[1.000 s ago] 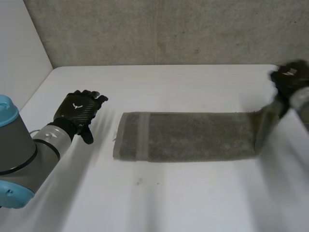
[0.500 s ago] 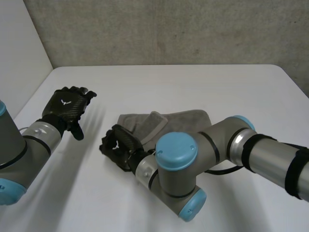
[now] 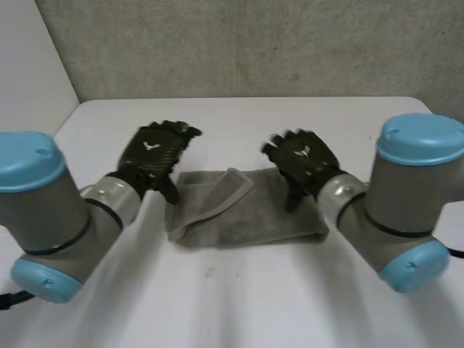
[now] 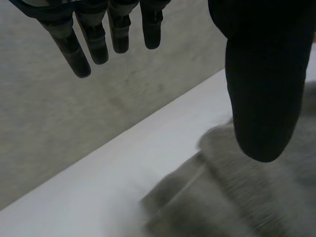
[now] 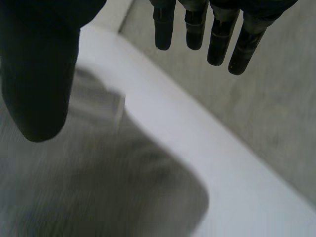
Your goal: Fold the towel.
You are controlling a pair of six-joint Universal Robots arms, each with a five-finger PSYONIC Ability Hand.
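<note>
folded towel (image 3: 250, 210), long axis left-right

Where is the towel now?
In the head view the towel lies on the table, its left end by the left hand, its right end under the right hand.

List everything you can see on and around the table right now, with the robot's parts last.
Towel: one, grey, folded over with a striped flap lying on top, mid-table between the two hands.
Table: one, white, under the towel.
Wall: one, grey concrete, behind the table's far edge.
Left hand: one, black, fingers straight, holding nothing, by the towel's left end.
Right hand: one, black, fingers straight, holding nothing, over the towel's right part.
Left arm: one, grey with light-blue caps, near side of the table.
Right arm: one, grey with light-blue caps, near side of the table.
</note>
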